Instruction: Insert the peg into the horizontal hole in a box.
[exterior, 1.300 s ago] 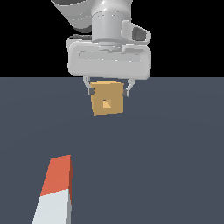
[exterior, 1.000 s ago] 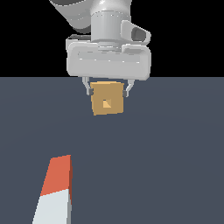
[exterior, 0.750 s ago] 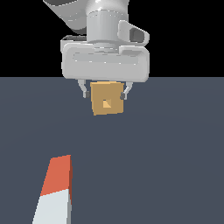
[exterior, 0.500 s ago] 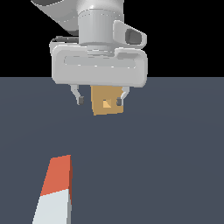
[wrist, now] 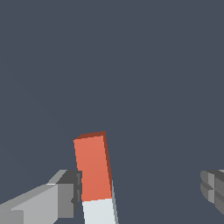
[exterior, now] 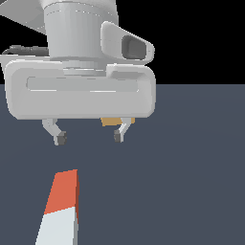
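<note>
The peg (exterior: pixel 61 208) lies on the dark floor at the exterior view's lower left, its orange-red half farther from the camera and its white half nearer. My gripper (exterior: pixel 88 137) hangs open and empty above the floor, just beyond the peg's orange end. In the wrist view the peg (wrist: pixel 94 175) lies near one finger (wrist: pixel 65 192), with the other finger (wrist: pixel 213 188) far off to the side. The tan box (exterior: pixel 115 121) is almost wholly hidden behind the gripper's body; only a sliver shows. Its hole is hidden.
The large grey gripper body (exterior: pixel 79 93) fills the upper part of the exterior view. The flat dark blue-grey floor (exterior: pixel 191 167) extends all around.
The gripper has come much nearer to the camera and toward the peg, growing large in the exterior view and covering the box. Its fingers have stayed open. The peg has not moved.
</note>
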Controlling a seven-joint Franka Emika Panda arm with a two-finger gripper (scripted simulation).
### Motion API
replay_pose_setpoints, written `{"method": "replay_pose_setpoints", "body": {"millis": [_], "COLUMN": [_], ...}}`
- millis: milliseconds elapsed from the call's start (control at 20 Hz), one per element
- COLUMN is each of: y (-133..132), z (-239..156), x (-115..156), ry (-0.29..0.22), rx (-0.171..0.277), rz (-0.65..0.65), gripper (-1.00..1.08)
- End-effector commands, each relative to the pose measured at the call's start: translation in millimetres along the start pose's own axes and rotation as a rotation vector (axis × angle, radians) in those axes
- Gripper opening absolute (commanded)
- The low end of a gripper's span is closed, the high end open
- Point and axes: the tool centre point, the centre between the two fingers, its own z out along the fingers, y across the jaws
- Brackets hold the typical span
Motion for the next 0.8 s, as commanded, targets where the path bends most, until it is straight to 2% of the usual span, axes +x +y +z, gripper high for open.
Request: {"method": "replay_pose_setpoints", "body": {"millis": [0,400,750], "y": [-9,-27,-33], "z": [8,29,40], "x": [-20,-77,-107], "ry": [-0.003,-0.009,-0.011], "rx": [-0.005,-0.018,-0.025], "rz": [-0.027,-0.098,-0.135], "gripper": [1.0,1.0,1.0]}}
